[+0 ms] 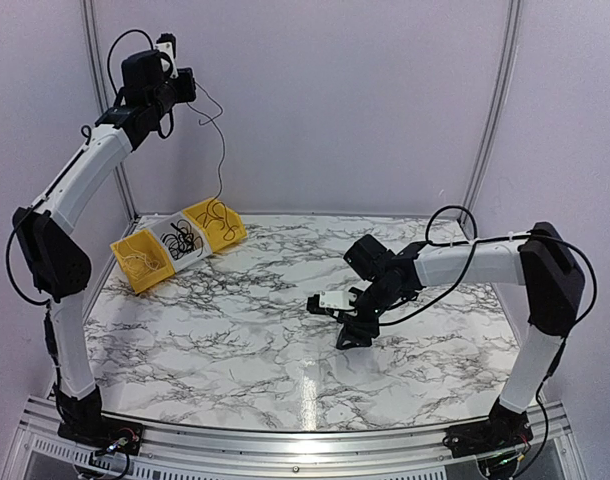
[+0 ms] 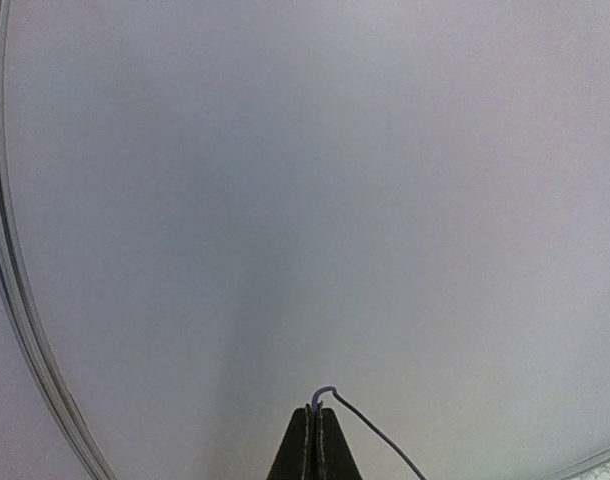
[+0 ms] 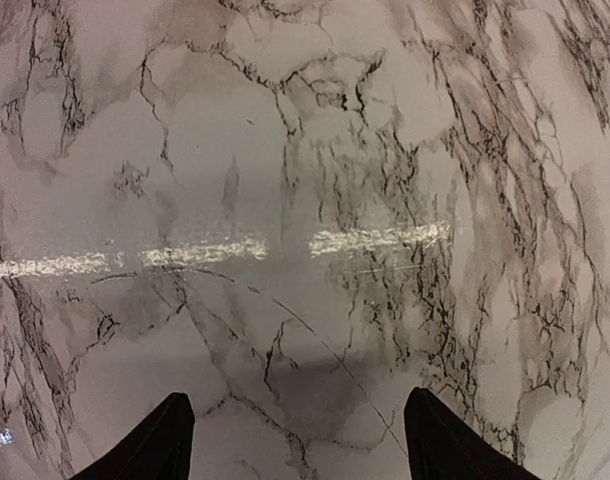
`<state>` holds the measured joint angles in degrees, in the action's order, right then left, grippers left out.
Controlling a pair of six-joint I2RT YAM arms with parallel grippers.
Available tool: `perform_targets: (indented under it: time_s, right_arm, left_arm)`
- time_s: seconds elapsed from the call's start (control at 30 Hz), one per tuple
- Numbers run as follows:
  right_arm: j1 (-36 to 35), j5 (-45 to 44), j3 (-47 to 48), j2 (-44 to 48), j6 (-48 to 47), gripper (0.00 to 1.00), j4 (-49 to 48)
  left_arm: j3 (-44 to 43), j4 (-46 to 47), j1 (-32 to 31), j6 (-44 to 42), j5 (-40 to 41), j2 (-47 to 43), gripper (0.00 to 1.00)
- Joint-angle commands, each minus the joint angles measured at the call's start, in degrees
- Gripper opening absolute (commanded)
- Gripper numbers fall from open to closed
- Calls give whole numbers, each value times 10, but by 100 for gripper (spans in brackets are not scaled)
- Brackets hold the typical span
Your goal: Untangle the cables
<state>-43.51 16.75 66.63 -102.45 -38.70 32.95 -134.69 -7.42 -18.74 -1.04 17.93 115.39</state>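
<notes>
My left gripper [image 1: 197, 88] is raised high at the upper left and is shut on a thin black cable [image 1: 222, 150]. The cable hangs down from it into the right yellow bin [image 1: 233, 232], where its lower end lies coiled. In the left wrist view the shut fingertips [image 2: 315, 420] pinch the cable [image 2: 380, 436] against a plain wall. More tangled black cables [image 1: 180, 240] lie in the white middle bin. My right gripper [image 1: 353, 334] is open and empty, low over the marble table [image 1: 235, 340]. Its fingers [image 3: 155, 440] stand wide apart over bare marble.
Three small bins stand in a row at the table's back left: a yellow one [image 1: 130, 262] with pale thin wire, the white one, and the right yellow one. Grey booth walls enclose the table at the back and sides.
</notes>
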Motion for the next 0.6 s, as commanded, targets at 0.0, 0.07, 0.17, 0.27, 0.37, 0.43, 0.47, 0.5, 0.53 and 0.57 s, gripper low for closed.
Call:
perform_targets:
  time_s: [0.0,0.07,0.17,0.27,0.37,0.43,0.47,0.5,0.53,0.57]
  right_arm:
    - [-5,-10,3,-12,-5,73,-9]
    - [-5,-10,3,-15,-5,72,-9]
    - [-5,-11,2,-21,-6,72,-8]
    - [-5,-13,3,-28,-7,73,-7]
    - [-5,-15,2,-32,-9,72,-6]
    - [-5,-16,3,-35,-10,73,-6]
    - [-5,-17,3,-37,-11,73,-5]
    - [-5,-18,4,-38,-11,73,-5]
    - [-6,-19,4,-39,-12,72,-4]
    - [-5,-20,4,-40,-12,72,-3]
  left_arm:
    - [23,47,18,6,-16,48,0]
    - [31,76,25,-1,-20,66,0]
    - [38,134,36,-7,-22,98,0]
    - [48,167,48,3,-22,127,0]
    - [60,166,52,5,-25,156,0]
    - [68,156,52,4,-29,172,0]
    - [75,153,52,4,-29,178,0]
    - [85,153,51,4,-26,181,0]
    - [99,155,51,5,-24,181,0]
    - [115,159,51,6,-20,177,0]
